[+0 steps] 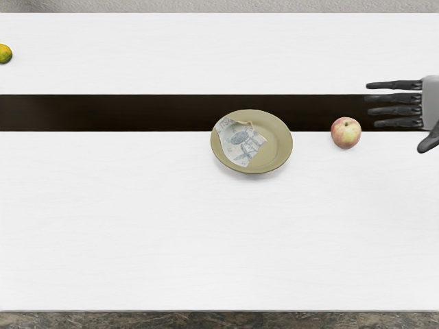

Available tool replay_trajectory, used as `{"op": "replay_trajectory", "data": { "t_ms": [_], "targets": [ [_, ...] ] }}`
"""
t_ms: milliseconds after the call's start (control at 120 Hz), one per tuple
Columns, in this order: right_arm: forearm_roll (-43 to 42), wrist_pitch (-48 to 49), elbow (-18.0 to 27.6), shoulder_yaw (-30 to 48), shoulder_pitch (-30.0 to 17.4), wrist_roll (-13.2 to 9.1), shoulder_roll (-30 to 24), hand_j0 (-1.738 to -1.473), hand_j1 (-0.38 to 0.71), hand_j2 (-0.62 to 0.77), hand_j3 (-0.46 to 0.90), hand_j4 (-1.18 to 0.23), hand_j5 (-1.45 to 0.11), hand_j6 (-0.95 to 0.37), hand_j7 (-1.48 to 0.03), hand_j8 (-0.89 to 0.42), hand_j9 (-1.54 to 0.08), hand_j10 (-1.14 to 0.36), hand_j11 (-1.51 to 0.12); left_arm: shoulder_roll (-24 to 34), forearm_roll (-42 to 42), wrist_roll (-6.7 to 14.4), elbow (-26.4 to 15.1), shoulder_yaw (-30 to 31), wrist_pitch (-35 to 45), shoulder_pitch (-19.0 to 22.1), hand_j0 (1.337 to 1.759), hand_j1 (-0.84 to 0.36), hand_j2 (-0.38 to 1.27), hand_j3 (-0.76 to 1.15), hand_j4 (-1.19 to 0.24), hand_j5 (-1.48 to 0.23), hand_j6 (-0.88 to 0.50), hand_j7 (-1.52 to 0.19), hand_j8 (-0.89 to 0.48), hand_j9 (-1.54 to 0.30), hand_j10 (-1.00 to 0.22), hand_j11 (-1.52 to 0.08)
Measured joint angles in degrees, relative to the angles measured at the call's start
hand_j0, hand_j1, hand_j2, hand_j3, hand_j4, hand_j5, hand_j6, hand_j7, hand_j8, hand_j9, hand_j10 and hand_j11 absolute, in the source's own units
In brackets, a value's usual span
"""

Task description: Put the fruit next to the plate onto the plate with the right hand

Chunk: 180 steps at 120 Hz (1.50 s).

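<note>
The right robot hand is seen at the picture's edge, fingers stretched out and spread, nothing held. Just beyond its fingertips, not touched, an apple is set on the worktop. Farther out the plate is found, marked with a patterned patch that is perhaps paper. Farthest off is a yellow fruit.
</note>
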Motion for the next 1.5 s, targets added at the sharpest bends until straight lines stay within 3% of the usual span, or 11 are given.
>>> {"op": "replay_trajectory", "data": {
  "t_ms": [208, 317, 367, 525, 758, 883, 1000, 1108, 1500],
  "targets": [
    [-0.9, 0.08, 0.15, 1.08, 0.54, -0.05, 1.65, -1.658, -0.33, 0.0, 0.0, -0.01, -0.01, -0.01, -0.02, -0.01, -0.02, -0.01, -0.02, 0.0, 0.0, 0.0, 0.0, -0.03, 0.0, 0.0, 1.658, 0.34, 0.0, 0.0, -0.01, -0.01, -0.01, -0.01, -0.01, -0.01, -0.01, -0.01],
    [-10.31, -2.0, 2.57, 2.03, 3.95, -0.24, 6.29, -1.658, -0.32, 0.0, 0.0, -0.02, -0.02, -0.01, -0.03, -0.02, -0.02, -0.02, -0.03, 0.0, -0.01, 0.0, 0.0, -0.02, 0.0, 0.0, 1.658, 0.34, 0.0, 0.0, -0.01, -0.01, -0.01, -0.01, -0.01, -0.01, -0.01, -0.01],
    [-16.69, -6.65, 3.5, 2.16, 5.49, -0.47, 8.0, -1.658, -0.32, -0.01, 0.0, -0.02, -0.02, -0.02, -0.03, -0.02, -0.02, -0.02, -0.03, 0.0, 0.0, 0.0, 0.0, -0.01, 0.0, 0.0, 1.658, 0.34, 0.0, 0.0, -0.01, -0.01, -0.01, -0.01, -0.01, -0.01, -0.01, -0.01],
    [-36.96, -28.84, 4.78, -1.32, 7.22, -4.77, 17.44, -1.658, -0.32, -0.01, 0.0, -0.02, -0.03, -0.02, -0.03, -0.02, -0.03, -0.02, -0.03, 0.0, -0.01, 0.0, 0.0, -0.01, 0.0, 0.0, 1.658, 0.34, 0.0, 0.0, -0.01, -0.01, -0.01, -0.01, -0.01, -0.01, -0.01, -0.01],
    [-55.09, -52.53, 1.17, -14.65, 7.77, -5.95, 31.86, -1.658, -0.32, 0.0, 0.0, -0.03, -0.03, -0.03, -0.03, -0.03, -0.03, -0.03, -0.03, 0.0, -0.01, 0.0, 0.0, -0.02, 0.0, 0.0, 1.658, 0.34, 0.0, 0.0, -0.01, -0.01, -0.01, -0.01, -0.01, -0.01, -0.01, -0.01],
    [-57.87, -59.53, -1.38, -20.17, 7.09, -6.05, 36.07, -1.658, -0.32, 0.0, 0.0, -0.03, -0.04, -0.03, -0.04, -0.03, -0.04, -0.03, -0.04, 0.0, -0.01, 0.0, 0.0, -0.01, 0.0, 0.0, 1.658, 0.34, 0.0, 0.0, -0.01, -0.01, -0.01, -0.01, -0.01, -0.01, -0.01, -0.01],
    [-58.67, -62.96, -7.93, -21.73, 2.96, -6.08, 41.03, -1.658, -0.32, 0.0, 0.0, -0.03, -0.04, -0.03, -0.04, -0.03, -0.04, -0.03, -0.04, 0.0, 0.0, 0.0, 0.0, 0.0, 0.0, 0.0, 1.658, 0.34, 0.0, 0.0, -0.01, -0.01, -0.01, -0.01, -0.01, -0.01, -0.01, -0.01],
    [-58.93, -64.03, -12.92, -22.26, 1.29, -6.09, 43.97, -1.658, -0.32, 0.0, 0.0, -0.03, -0.04, -0.03, -0.04, -0.03, -0.04, -0.03, -0.04, 0.0, -0.01, 0.0, 0.0, 0.01, 0.0, 0.0, 1.658, 0.34, 0.0, 0.0, -0.01, -0.01, -0.01, -0.01, -0.01, -0.01, -0.01, -0.01],
    [-59.06, -64.28, -23.88, -22.99, -0.79, -6.09, 50.61, -1.658, -0.31, 0.0, 0.0, -0.03, -0.04, -0.03, -0.04, -0.03, -0.04, -0.03, -0.04, 0.0, -0.01, 0.0, 0.0, -0.02, 0.0, 0.0, 1.658, 0.34, 0.0, 0.0, -0.01, -0.01, -0.01, -0.01, -0.01, -0.01, -0.01, -0.01]
  ]
}}
